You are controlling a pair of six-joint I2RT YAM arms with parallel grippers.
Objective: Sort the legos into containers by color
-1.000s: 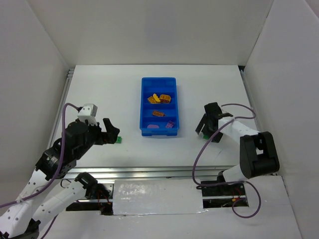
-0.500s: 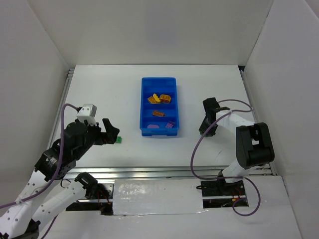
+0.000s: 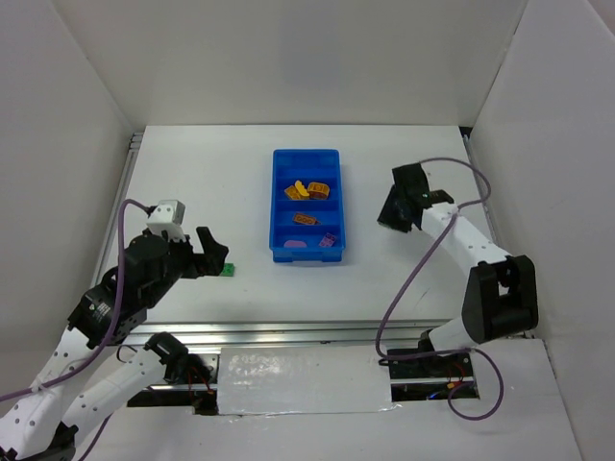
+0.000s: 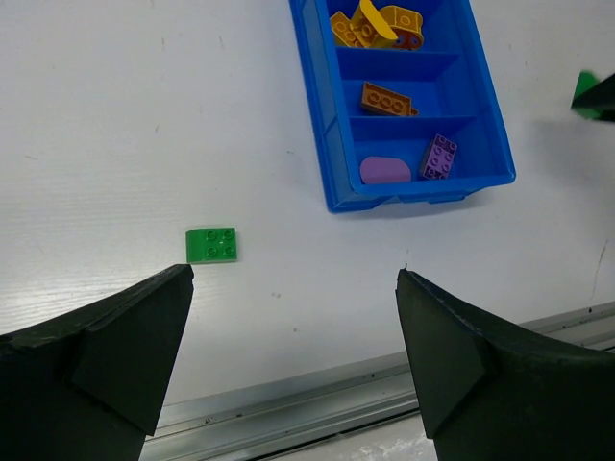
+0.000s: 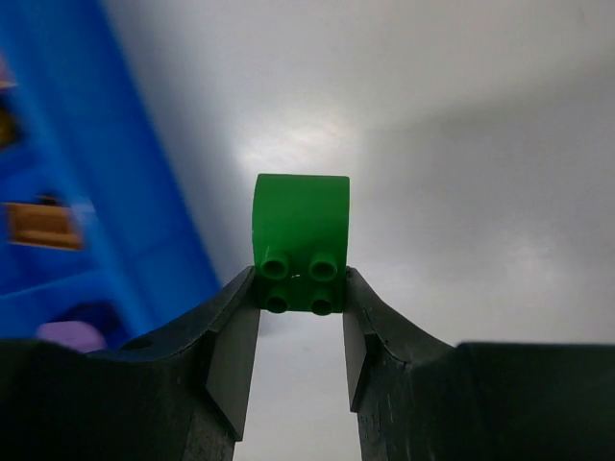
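Note:
My right gripper (image 3: 393, 211) hangs right of the blue tray (image 3: 276, 213), shut on a green lego (image 5: 300, 238) that stands up between its fingertips (image 5: 300, 290) above the table. A second green lego (image 3: 227, 270) lies flat on the table left of the tray, just ahead of my open left gripper (image 3: 215, 255); in the left wrist view this lego (image 4: 212, 245) sits beyond the wide-apart jaws (image 4: 295, 273). The tray's compartments hold orange-yellow legos (image 4: 375, 24), a brown one (image 4: 388, 99) and purple-pink ones (image 4: 439, 157); the farthest compartment (image 3: 306, 163) looks empty.
The tray's blue wall (image 5: 58, 192) shows blurred at the left of the right wrist view. A metal rail (image 4: 317, 403) runs along the table's near edge under the left gripper. White walls enclose the table on three sides.
The right gripper has shut on the green lego and lifted it, swinging away from the table's near edge. The left arm and its lego have not moved.

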